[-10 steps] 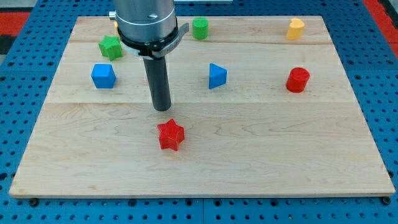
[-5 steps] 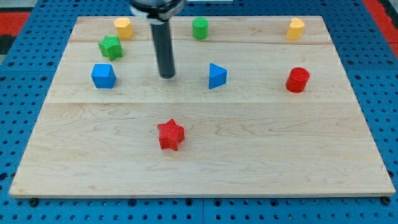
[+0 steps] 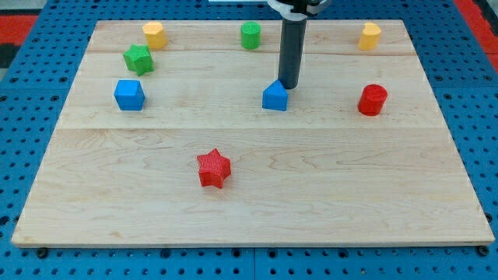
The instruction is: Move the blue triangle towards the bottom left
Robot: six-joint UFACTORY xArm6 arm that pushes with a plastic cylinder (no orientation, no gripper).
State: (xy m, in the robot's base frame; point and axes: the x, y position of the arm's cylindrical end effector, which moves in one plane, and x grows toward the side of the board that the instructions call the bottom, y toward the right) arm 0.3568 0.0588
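The blue triangle (image 3: 275, 96) lies near the middle of the wooden board (image 3: 249, 202). My tip (image 3: 289, 85) stands just above and to the right of it, touching or almost touching its upper right corner. The dark rod rises from there to the view's top edge.
A blue cube (image 3: 129, 95) sits at the left, a green star (image 3: 138, 59) and a yellow block (image 3: 153, 35) above it. A green cylinder (image 3: 250, 35) is at top centre, a yellow block (image 3: 370, 35) at top right, a red cylinder (image 3: 373, 99) at right, a red star (image 3: 213, 169) below centre.
My tip moved from left of centre up and across to the right, ending just above-right of the blue triangle. The triangle has turned and shifted slightly.
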